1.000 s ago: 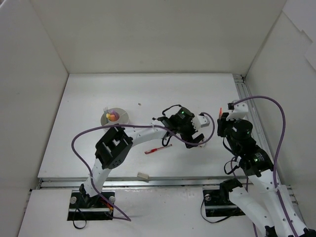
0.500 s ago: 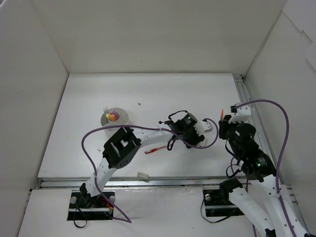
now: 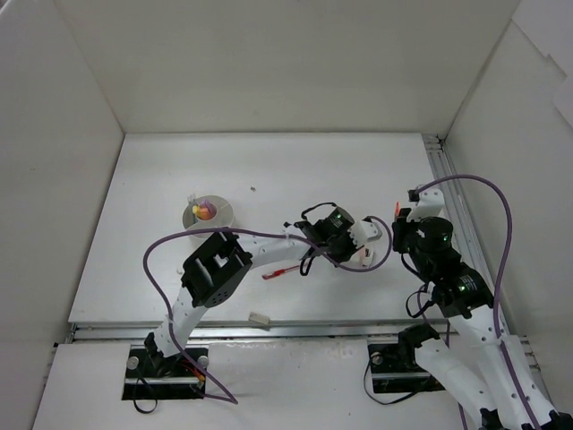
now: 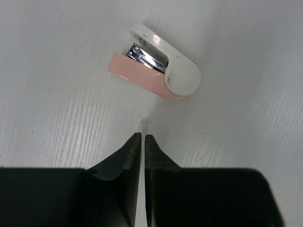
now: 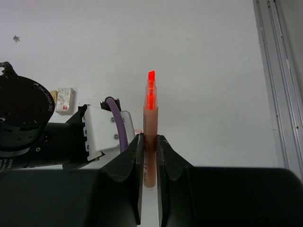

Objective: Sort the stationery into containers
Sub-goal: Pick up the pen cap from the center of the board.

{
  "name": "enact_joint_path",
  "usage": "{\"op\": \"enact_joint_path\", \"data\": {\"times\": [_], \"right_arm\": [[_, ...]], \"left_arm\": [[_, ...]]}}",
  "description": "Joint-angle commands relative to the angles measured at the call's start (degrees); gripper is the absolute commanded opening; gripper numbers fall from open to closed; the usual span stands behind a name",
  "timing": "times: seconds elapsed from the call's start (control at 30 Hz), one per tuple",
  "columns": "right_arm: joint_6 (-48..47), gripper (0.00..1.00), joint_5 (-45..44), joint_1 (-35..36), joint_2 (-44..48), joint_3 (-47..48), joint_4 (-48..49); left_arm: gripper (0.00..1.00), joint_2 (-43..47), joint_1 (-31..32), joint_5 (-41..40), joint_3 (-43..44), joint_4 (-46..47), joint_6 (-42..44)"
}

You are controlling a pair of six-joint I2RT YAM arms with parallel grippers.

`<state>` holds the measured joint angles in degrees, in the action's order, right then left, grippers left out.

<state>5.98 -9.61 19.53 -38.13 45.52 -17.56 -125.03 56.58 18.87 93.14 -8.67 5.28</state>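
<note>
An orange marker [image 5: 150, 137] stands upright between the jaws of my right gripper [image 5: 147, 137], which is shut on it; in the top view the marker [image 3: 397, 208] is held above the table at the right. My left gripper [image 4: 142, 136] is shut low over the table, with only a thin pale sliver showing at its tips. A pink and white mini stapler [image 4: 154, 71] lies just beyond those tips, untouched. The round white cup [image 3: 208, 213] stands at the left with coloured items in it. A red pen [image 3: 285, 271] and a cream eraser [image 3: 260, 318] lie on the table.
A small white block with a red label [image 5: 65, 100] lies beyond the left arm's wrist [image 5: 28, 123]. A metal rail [image 3: 443, 179] runs along the table's right edge. White walls close in the table on three sides.
My left gripper's jaws have gone from wide open to shut beside the stapler. The right arm shifted slightly, still holding the orange marker.
</note>
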Motion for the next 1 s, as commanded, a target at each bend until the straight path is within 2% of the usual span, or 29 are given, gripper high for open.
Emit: {"op": "enact_joint_path", "data": {"times": [0.0, 0.07, 0.1, 0.17, 0.27, 0.43, 0.57, 0.77, 0.97], "right_arm": [[-0.1, 0.0, 0.4, -0.3, -1.4, 1.5, 1.8], [-0.1, 0.0, 0.6, -0.3, -1.7, 1.7, 1.7], [-0.1, 0.0, 0.6, -0.2, -2.0, 1.8, 1.7], [-0.1, 0.0, 0.7, -0.2, -2.4, 1.8, 1.5], [-0.3, 0.0, 0.6, -0.1, -2.4, 1.8, 1.3], [-0.4, 0.0, 0.4, -0.1, -2.3, 1.7, 1.2], [-0.4, 0.0, 0.4, -0.1, -2.6, 1.7, 1.1], [-1.1, 0.0, 2.3, -0.2, -3.8, 2.0, 1.0], [-4.1, 0.0, 9.2, 0.7, -6.5, 2.7, 0.7]], "left_arm": [[0.06, 4.2, -0.7, -0.3, -1.0, -0.2, -1.3], [0.2, 4.2, -1.2, -0.1, -1.6, 0.5, -1.6], [0.23, 3.8, -1.2, 0.2, -1.6, 0.5, -1.4], [0.28, 3.5, -1.2, 2.5, -1.1, 0.0, -0.2], [0.28, 2.8, -1.2, 5.3, -0.8, 0.0, 0.9], [0.18, 2.1, -1.2, 5.2, -0.4, -0.9, 0.9], [0.01, 3.5, -1.2, 5.0, -2.5, -0.6, 0.8], [0.0, 12.1, -3.1, 8.5, -10.5, 2.6, 0.7], [0.0, 31.2, -7.4, 19.3, -23.6, 8.1, 3.2]]}}
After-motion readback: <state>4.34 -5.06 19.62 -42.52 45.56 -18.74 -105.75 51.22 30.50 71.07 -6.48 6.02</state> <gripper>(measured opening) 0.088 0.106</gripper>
